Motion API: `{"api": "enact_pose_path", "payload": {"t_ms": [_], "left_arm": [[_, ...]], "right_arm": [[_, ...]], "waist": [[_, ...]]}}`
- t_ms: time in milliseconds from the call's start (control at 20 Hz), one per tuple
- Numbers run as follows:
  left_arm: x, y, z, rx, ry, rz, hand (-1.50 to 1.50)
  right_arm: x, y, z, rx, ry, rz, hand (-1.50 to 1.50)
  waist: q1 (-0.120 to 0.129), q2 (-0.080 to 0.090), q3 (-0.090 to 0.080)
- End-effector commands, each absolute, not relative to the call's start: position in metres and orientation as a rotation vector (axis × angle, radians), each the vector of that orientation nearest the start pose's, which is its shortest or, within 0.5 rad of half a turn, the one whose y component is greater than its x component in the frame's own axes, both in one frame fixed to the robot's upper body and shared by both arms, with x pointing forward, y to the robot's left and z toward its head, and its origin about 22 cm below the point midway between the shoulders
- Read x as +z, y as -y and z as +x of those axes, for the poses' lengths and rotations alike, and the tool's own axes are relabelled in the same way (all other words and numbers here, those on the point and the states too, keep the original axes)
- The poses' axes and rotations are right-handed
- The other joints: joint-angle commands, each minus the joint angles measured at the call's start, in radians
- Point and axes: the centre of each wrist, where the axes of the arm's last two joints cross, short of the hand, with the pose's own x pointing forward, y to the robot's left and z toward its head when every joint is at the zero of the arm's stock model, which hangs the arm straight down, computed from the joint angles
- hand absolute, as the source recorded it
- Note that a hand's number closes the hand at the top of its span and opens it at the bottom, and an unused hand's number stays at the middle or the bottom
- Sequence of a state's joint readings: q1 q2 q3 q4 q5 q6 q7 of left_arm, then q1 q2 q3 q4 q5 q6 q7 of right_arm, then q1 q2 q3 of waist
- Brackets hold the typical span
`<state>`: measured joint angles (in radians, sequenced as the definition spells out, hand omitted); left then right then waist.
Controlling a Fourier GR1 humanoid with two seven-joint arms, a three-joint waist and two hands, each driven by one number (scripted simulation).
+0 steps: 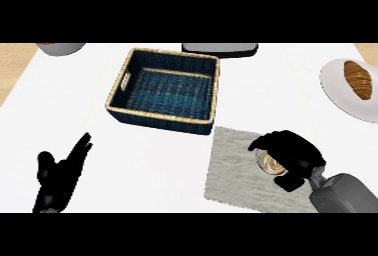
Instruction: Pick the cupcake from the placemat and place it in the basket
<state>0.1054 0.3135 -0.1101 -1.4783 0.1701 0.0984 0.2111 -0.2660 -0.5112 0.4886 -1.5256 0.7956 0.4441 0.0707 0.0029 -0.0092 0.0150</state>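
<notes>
A: Status on the cupcake?

B: One cupcake [270,163], on the one grey placemat [240,172], right half. Right hand [295,152] is over it, fingers and thumb curled round it. Only the swirled top shows between them. Can't tell if it's lifted off the mat.

A: Basket?

B: One basket [164,117], dark blue weave with a straw-coloured rim, square, nothing inside. It sits on the white worktop [148,155] up and left of the placemat; the placemat's top left corner is just beside the basket's near right corner.

A: Left hand?

B: Left hand [60,175] is at the lower left, fingers straight and pointing up, holding nothing, well apart from the basket and mat.

A: Anything else on the worktop?

B: One plate [336,92] at the right edge with one croissant [359,79] on it. One dark tray-like thing [220,48] cut off at the top, behind the basket. One grey bowl [60,48] cut off at the top left; contents not readable.
</notes>
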Motion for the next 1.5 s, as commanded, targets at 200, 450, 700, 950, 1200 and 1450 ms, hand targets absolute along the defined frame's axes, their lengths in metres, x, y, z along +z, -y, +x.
{"api": "enact_pose_path", "payload": {"t_ms": [200,450,700,950,1200,1450], "left_arm": [[-0.06,-0.305,0.19,-0.026,1.004,0.171,0.0],[-0.059,-0.299,0.192,-0.036,1.011,0.151,0.0],[-0.039,-0.295,0.202,-0.064,1.058,0.149,0.0],[-0.032,-0.288,0.209,-0.11,1.088,0.136,0.0],[-0.035,-0.284,0.21,-0.129,1.079,0.116,0.0],[-0.036,-0.28,0.213,-0.145,1.055,0.103,0.0]], "right_arm": [[0.04,0.218,0.276,1.807,1.218,-0.59,1.5],[0.037,0.226,0.285,1.824,1.215,-0.594,1.5],[0.047,0.07,0.265,1.534,1.176,-0.689,1.5],[0.069,0.042,0.267,1.374,1.166,-0.891,1.5],[0.117,0.042,0.27,0.945,1.378,-0.865,1.5],[0.174,0.025,0.263,0.585,1.606,-0.872,1.5]], "waist": [[0.001,0.011,-0.015],[0.0,0.011,-0.015],[0.037,0.006,-0.023],[0.083,0.01,-0.021],[0.114,0.015,-0.009],[0.142,0.004,-0.017]]}}
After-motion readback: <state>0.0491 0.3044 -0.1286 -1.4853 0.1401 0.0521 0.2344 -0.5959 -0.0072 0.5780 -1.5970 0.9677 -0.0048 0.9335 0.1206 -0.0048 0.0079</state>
